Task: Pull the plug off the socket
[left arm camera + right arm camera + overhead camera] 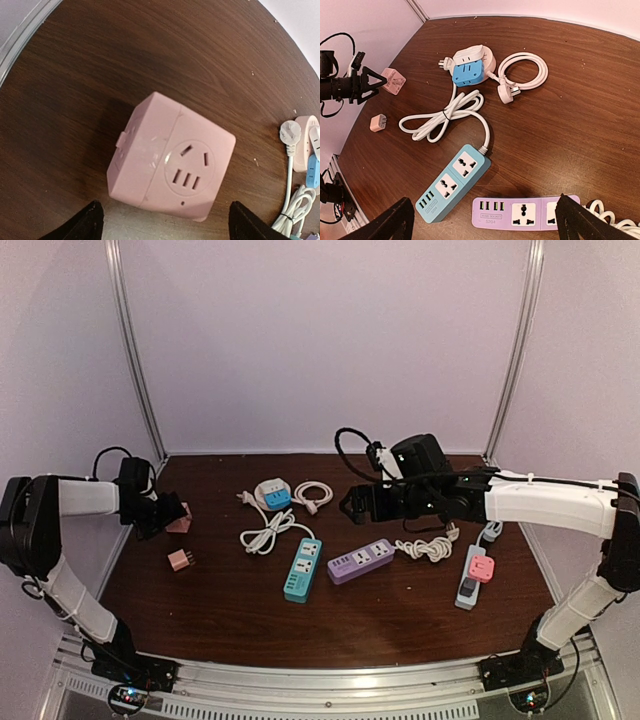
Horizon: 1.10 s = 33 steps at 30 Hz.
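A pink cube socket lies on the dark table at the far left, its outlets empty. My left gripper is open, its two black fingertips standing wider than the cube and just short of it. Nothing is held. A small pink plug lies loose on the table, a little nearer than the cube; the right wrist view shows the same plug apart from the cube. My right gripper hangs open high over the table's middle, empty.
A blue power strip with a coiled white cord and a purple strip lie under the right gripper. A round white socket with blue and white plugs sits farther back. A grey strip with a pink plug lies at the right.
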Tool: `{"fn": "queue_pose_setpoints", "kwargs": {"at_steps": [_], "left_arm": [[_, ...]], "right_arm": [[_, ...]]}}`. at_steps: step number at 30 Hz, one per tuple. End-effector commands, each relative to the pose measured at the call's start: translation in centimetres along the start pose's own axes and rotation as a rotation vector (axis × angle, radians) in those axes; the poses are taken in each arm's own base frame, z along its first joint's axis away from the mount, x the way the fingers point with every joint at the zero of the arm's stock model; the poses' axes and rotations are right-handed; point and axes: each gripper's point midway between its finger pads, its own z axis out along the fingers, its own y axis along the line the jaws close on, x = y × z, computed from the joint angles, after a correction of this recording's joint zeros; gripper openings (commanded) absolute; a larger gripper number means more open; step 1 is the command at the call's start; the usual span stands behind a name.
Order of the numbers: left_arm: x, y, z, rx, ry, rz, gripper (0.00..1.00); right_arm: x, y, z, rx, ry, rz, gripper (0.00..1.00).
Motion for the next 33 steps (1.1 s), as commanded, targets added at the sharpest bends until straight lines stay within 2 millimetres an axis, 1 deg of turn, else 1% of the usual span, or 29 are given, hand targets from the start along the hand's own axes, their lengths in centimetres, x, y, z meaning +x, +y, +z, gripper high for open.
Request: {"fn": "queue_pose_setpoints", "kwargs": {"at_steps": [1, 4, 7, 8, 12, 16, 19, 20, 22, 24, 26, 28, 31, 33], "left_arm": [[-1.9, -2.7, -2.8, 0.014, -0.075, 0.091, 0.88], [-1.4, -5.1, -3.9, 0.024, -0.085, 0.153, 0.88], [-0.4, -8.0, -4.7, 0.06, -0.074, 0.219, 0.88], [-0.3, -8.8, -4.8, 0.057, -0.083, 0.236, 0.88], [1.3, -13.4, -5.1, 0.108, -0.075, 0.319, 0.86], [3.5, -17.8, -4.3, 0.131, -0.045, 0.414, 0.81], [5.2, -20.7, -3.3, 0.141, -0.02, 0.493, 0.78], [5.6, -21.4, -2.8, 0.135, -0.011, 0.514, 0.76], [5.8, -23.1, -2.1, 0.141, -0.006, 0.541, 0.74], [6.0, -24.2, -1.3, 0.146, 0.003, 0.552, 0.72], [5.8, -24.9, -0.5, 0.134, -0.005, 0.542, 0.72], [5.0, -25.2, 0.1, 0.108, -0.029, 0.513, 0.72], [3.3, -25.5, 0.9, 0.052, -0.084, 0.47, 0.73], [2.5, -26.2, 1.5, 0.039, -0.1, 0.462, 0.74]], "right_arm": [[-0.3, -0.8, -0.1, 0.036, -0.013, -0.008, 1.0], [-0.5, -1.3, 0.0, 0.057, -0.02, -0.009, 1.0], [-0.6, -1.9, 0.0, 0.075, -0.023, -0.002, 1.0], [-0.6, -2.1, 0.0, 0.078, -0.024, 0.002, 1.0], [-0.5, -2.9, 0.0, 0.092, -0.028, 0.02, 1.0], [-0.1, -3.5, 0.0, 0.1, -0.023, 0.034, 1.0], [0.1, -3.9, -0.1, 0.105, -0.024, 0.044, 1.0], [0.2, -4.0, -0.2, 0.107, -0.026, 0.046, 1.0], [0.3, -4.3, -0.3, 0.114, -0.027, 0.051, 1.0], [0.3, -4.6, -0.4, 0.121, -0.029, 0.057, 1.0], [0.5, -4.9, -0.5, 0.127, -0.028, 0.06, 1.0], [0.5, -5.1, -0.6, 0.132, -0.029, 0.064, 1.0], [0.6, -5.3, -0.7, 0.135, -0.03, 0.067, 1.0], [0.7, -5.4, -0.8, 0.136, -0.027, 0.067, 1.0]]}}
